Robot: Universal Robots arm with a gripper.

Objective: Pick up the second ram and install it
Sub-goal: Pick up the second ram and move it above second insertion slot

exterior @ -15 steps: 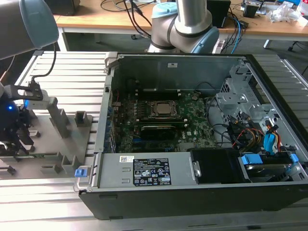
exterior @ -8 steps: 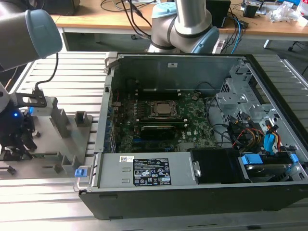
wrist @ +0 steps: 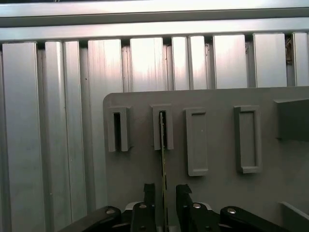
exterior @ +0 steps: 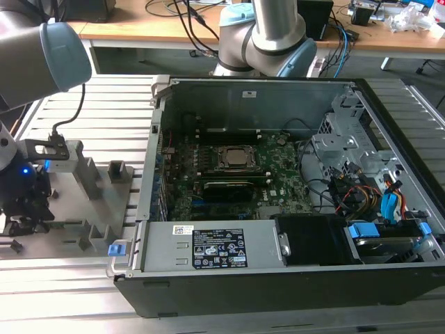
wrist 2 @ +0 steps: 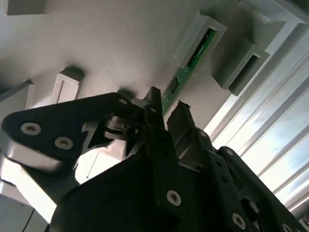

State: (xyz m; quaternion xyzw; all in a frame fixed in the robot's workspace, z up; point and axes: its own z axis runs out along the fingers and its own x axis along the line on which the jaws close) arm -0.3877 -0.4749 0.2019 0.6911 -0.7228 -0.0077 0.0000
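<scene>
Straddling the ram [wrist: 162, 159], the gripper [wrist: 164, 189] has its jaws apart, one finger on each side of the green stick, with a sliver of gap showing in the first wrist view (so no clamp yet, by my reading). The ram stands on edge, its far end seated in a grey holder [wrist: 155, 129] on the plate [wrist: 217, 203], which lies close beside the case [exterior: 243, 245]. The task looks to be at its start: nothing lifted, nothing installed. In the exterior view the board [exterior: 278, 163] is dim, and I cannot tell which slot is free. The ram's near end runs out of sight between the fingers in both wrist views.
</scene>
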